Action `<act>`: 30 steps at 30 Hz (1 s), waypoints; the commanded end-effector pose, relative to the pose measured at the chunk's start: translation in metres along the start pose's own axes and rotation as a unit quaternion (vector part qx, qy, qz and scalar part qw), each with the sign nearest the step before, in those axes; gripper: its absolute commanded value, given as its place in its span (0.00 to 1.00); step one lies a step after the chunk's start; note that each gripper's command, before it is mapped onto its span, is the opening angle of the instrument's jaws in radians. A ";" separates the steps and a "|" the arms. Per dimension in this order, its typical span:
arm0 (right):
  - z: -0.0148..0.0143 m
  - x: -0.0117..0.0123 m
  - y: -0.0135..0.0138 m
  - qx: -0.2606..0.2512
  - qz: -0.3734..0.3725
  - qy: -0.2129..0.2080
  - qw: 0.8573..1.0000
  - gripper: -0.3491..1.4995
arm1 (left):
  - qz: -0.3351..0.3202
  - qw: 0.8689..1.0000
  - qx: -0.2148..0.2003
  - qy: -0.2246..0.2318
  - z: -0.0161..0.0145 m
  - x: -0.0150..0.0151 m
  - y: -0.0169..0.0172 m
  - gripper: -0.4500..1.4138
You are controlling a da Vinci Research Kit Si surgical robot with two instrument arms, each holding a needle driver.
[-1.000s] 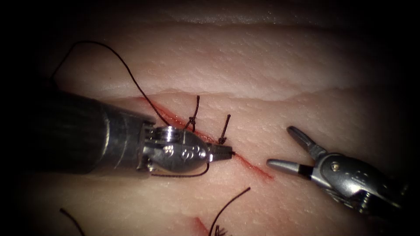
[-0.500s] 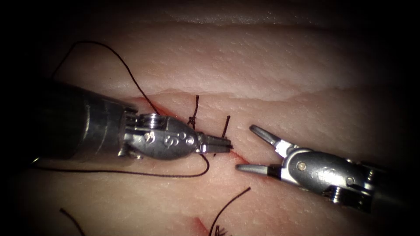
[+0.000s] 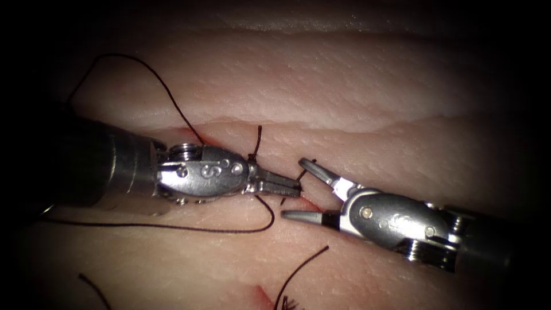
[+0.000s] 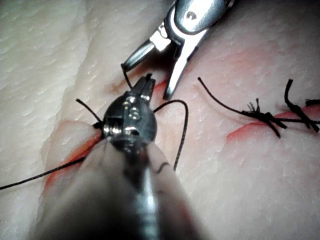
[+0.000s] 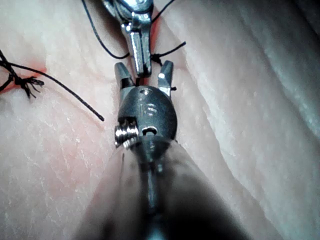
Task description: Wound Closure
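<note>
On the tissue (image 3: 344,86), the red cut (image 3: 310,202) runs slantwise under both tools. My left tool (image 3: 294,188) lies along the cut, its jaws shut on a short thread tail (image 3: 299,174) at the second stitch. One knotted stitch (image 3: 252,156) stands just behind it, its tail upright. My right tool (image 3: 294,190) comes in from the right with jaws open, one on each side of the left tool's tip and that tail, holding nothing. The left wrist view shows the left tool (image 4: 145,84) and the open right tool (image 4: 146,80). The right wrist view shows the right tool (image 5: 144,66) straddling the left jaws.
A long thread (image 3: 146,67) arcs from the upper left down to the cut. Another strand (image 3: 229,231) loops below the left tool. A knotted stitch with cut ends (image 4: 260,116) sits on a separate cut, below this one, with a loose thread end (image 3: 304,263) beside it.
The right tool has moved left, open, until its jaws straddle the left tool's tip. The left tool has drawn back to the left, uncovering a strand of thread below it.
</note>
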 end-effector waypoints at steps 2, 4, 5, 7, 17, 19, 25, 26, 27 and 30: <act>0.0019 0.0003 0.0002 0.001 0.000 0.004 1.000 0.77 | -0.003 1.000 -0.008 0.009 0.0006 -0.0004 -0.0005 0.00; 0.0024 0.0004 0.0001 0.004 0.000 0.008 1.000 0.77 | -0.005 1.000 -0.016 0.016 0.0004 -0.0006 -0.0006 0.00; 0.0027 0.0005 0.0001 0.005 0.000 0.010 1.000 0.77 | -0.005 1.000 -0.020 0.021 0.0003 -0.0006 -0.0006 0.00; 0.0032 0.0004 0.0001 0.008 -0.001 0.014 1.000 0.76 | -0.007 0.999 -0.025 0.026 0.0000 -0.0006 -0.0006 0.00; 0.0053 -0.0008 -0.0004 0.011 -0.004 0.014 1.000 0.76 | -0.011 0.998 -0.042 0.054 -0.0007 -0.0005 -0.0005 0.00; 0.0057 -0.0009 -0.0004 0.009 -0.005 0.014 1.000 0.78 | -0.015 0.997 -0.043 0.059 -0.0007 -0.0005 -0.0006 0.00; 0.0066 -0.0007 -0.0001 0.007 -0.003 0.013 1.000 0.74 | -0.019 0.996 -0.048 0.066 -0.0005 -0.0004 -0.0005 0.00; 0.0068 -0.0007 0.0000 0.007 -0.003 0.014 1.000 0.74 | -0.021 0.996 -0.049 0.067 -0.0004 -0.0004 -0.0005 0.00; 0.0069 -0.0006 0.0000 0.008 -0.003 0.013 1.000 0.73 | -0.020 0.996 -0.050 0.068 -0.0005 -0.0004 -0.0004 0.00; 0.0076 -0.0007 0.0002 0.011 -0.004 0.015 1.000 0.72 | -0.021 0.996 -0.054 0.069 -0.0006 -0.0004 -0.0004 0.00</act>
